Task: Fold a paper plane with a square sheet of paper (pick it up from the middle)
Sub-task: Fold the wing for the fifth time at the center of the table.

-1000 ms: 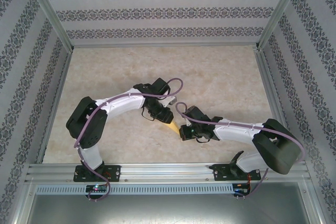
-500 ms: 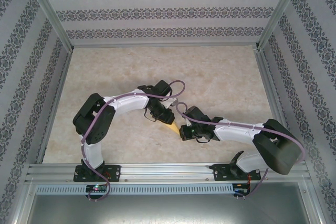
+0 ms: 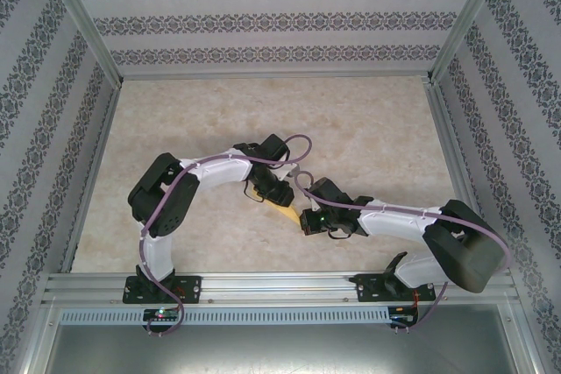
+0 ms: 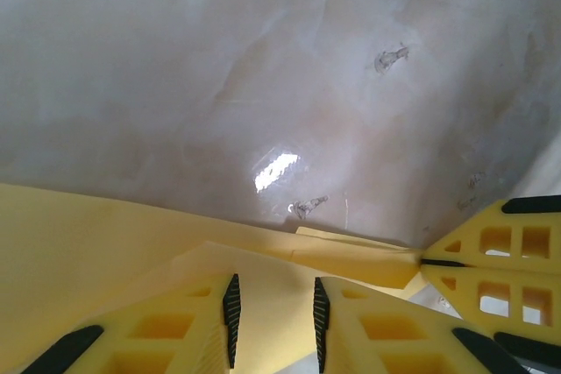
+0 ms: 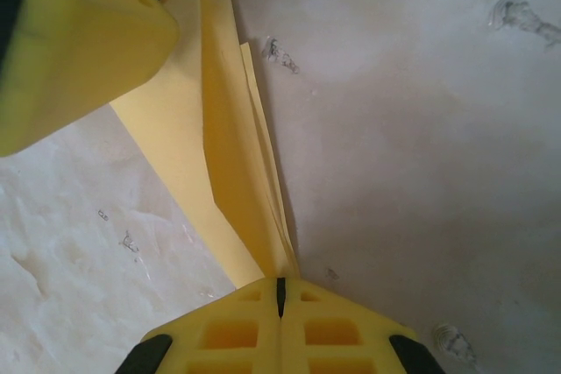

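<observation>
Around pale marbled tabletop (image 3: 368, 129): ornate-striped walls (image 3: 263, 24), aluminium frame (image 3: 263, 285); yellow paper (image 3: 283, 212) near-centre.

No legible writing, numbers or logos.
Just repeating ornamental bands on the wallpaper (image 3: 280, 22), grey smudges rather than characters on the marbled table (image 4: 390, 57), and a plain, unprinted face on the square sheet of paper (image 5: 219, 155).
</observation>
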Robot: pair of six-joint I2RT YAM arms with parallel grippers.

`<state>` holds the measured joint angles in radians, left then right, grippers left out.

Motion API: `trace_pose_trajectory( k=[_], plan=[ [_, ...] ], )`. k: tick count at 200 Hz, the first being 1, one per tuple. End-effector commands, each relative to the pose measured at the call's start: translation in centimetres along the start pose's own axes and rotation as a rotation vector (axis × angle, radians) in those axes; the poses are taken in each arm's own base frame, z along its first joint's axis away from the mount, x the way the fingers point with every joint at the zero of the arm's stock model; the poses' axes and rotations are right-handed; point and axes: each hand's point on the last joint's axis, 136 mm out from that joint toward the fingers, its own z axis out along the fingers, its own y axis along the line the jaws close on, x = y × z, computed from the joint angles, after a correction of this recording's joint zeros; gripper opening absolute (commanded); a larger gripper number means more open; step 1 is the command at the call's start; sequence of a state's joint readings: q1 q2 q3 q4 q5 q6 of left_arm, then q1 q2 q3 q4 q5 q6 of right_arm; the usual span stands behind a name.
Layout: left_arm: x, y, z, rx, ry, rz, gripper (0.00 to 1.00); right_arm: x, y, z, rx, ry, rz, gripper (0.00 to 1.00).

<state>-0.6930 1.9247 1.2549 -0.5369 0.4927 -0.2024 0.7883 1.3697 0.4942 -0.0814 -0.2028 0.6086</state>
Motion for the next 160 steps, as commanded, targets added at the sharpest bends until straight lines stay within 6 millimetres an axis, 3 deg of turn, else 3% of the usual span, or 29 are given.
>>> trace_pose_trajectory(
  k=[1, 117, 160],
  plan=[
    [-0.9, -0.3, 0.3, -0.002, -0.022, 0.046, 0.32, 4.4, -3.4, 0.5, 0.117, 0.135, 0.042, 0.02],
    [-0.4, 0.8, 2.2, -0.009, 0.009, 0.044, 0.32, 3.1, -1.6, -0.8, 0.027, 0.081, 0.049, 0.08],
    [0.5, 1.0, 2.8, 0.004, 0.042, 0.040, 0.32, 1.0, 0.3, -3.1, -0.034, 0.011, 0.046, 0.15]
  ],
)
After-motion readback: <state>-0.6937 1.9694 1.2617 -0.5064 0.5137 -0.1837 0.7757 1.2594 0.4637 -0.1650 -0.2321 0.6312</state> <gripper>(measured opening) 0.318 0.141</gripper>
